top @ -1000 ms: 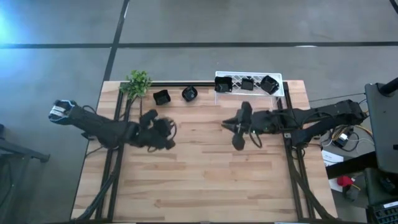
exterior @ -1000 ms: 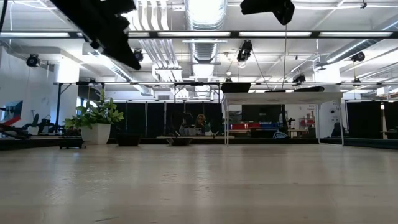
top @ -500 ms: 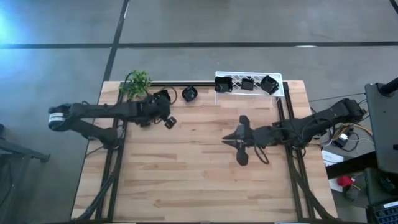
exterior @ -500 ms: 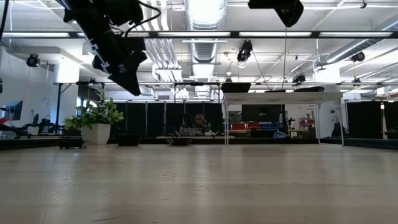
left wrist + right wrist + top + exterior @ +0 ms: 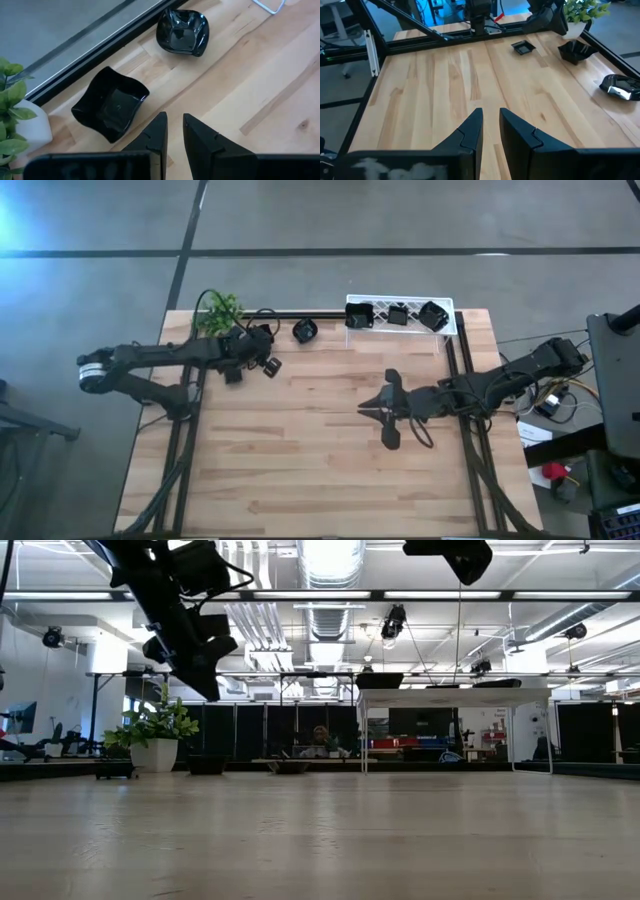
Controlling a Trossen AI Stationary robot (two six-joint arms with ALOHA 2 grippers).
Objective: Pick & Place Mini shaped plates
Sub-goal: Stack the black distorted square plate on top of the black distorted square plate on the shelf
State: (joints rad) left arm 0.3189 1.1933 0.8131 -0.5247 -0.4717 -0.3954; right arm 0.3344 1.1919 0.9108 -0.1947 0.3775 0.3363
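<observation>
Two mini shaped plates lie flat on the table's far left: a wavy square one (image 5: 111, 109) beside the plant pot and a rounded one (image 5: 182, 32) (image 5: 305, 330). A small flat square plate (image 5: 523, 47) lies a little nearer. Three more plates (image 5: 398, 315) sit in the white rack (image 5: 452, 322). My left gripper (image 5: 172, 131) (image 5: 258, 352) hovers just short of the wavy plate, narrowly open with nothing between its fingers. My right gripper (image 5: 490, 125) (image 5: 366, 408) hangs over the table's middle, narrowly open with nothing in it.
A small green plant (image 5: 220, 311) in a white pot (image 5: 27, 125) stands at the far left corner, close to the wavy plate. A dark rail (image 5: 95, 37) runs along the table's far edge. Bare wood (image 5: 320, 470) spreads over the middle and near half.
My left gripper has swung from the table's middle left toward the far edge, rolling as it went, and now hangs by the two plates beside the plant. My right gripper has moved a little toward the near edge and down. No plate has moved.
</observation>
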